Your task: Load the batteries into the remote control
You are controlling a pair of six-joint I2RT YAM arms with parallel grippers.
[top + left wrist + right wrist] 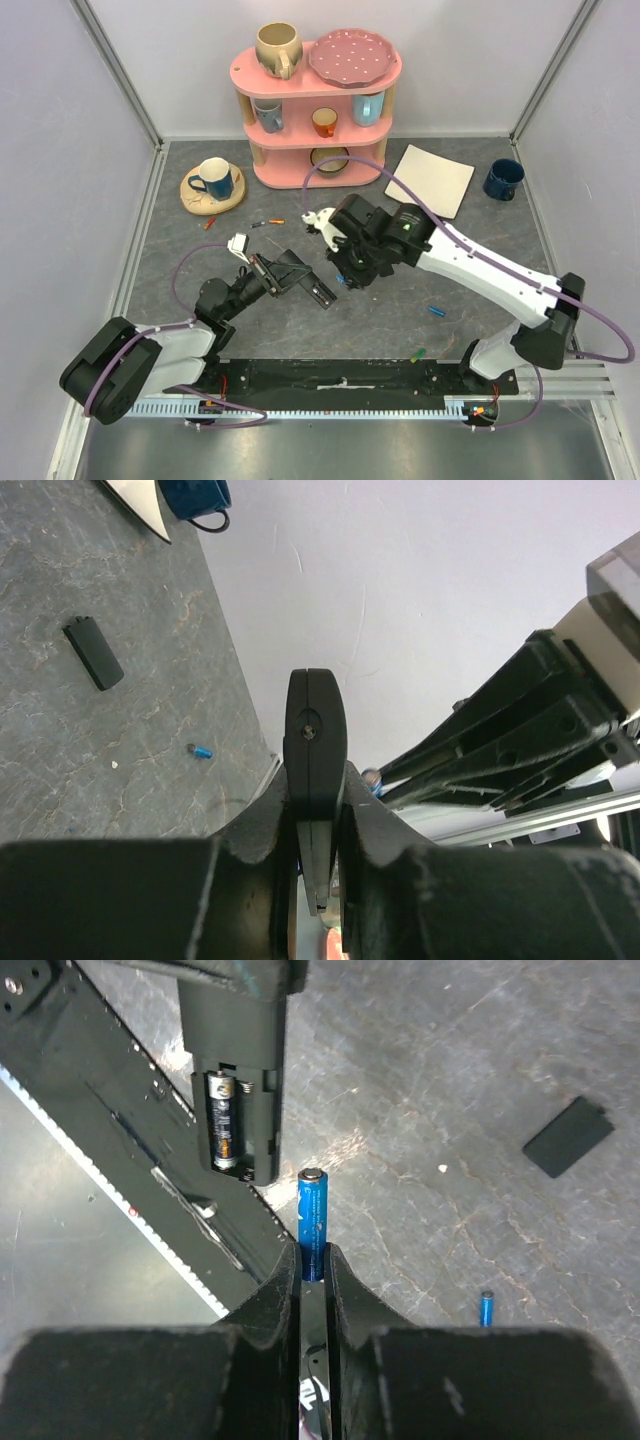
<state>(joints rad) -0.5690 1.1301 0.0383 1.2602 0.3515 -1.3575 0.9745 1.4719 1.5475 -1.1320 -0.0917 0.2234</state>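
My left gripper (275,272) is shut on the black remote control (300,277) and holds it above the table. In the left wrist view the remote control (315,730) stands end-on between the fingers. The right wrist view shows the remote control (235,1090) with its compartment open; one dark battery (222,1120) lies in the left slot. My right gripper (314,1255) is shut on a blue battery (313,1215), whose tip sits just below and right of the compartment's end. On the table lie a blue battery (437,310), a green one (418,354) and orange ones (270,222).
The black battery cover (567,1137) lies on the table, with a loose blue battery (486,1308) near it. A pink shelf (318,110) with mugs and a plate stands at the back. A mug on a wooden coaster (213,182), a white square plate (430,180) and a blue mug (503,179) flank it.
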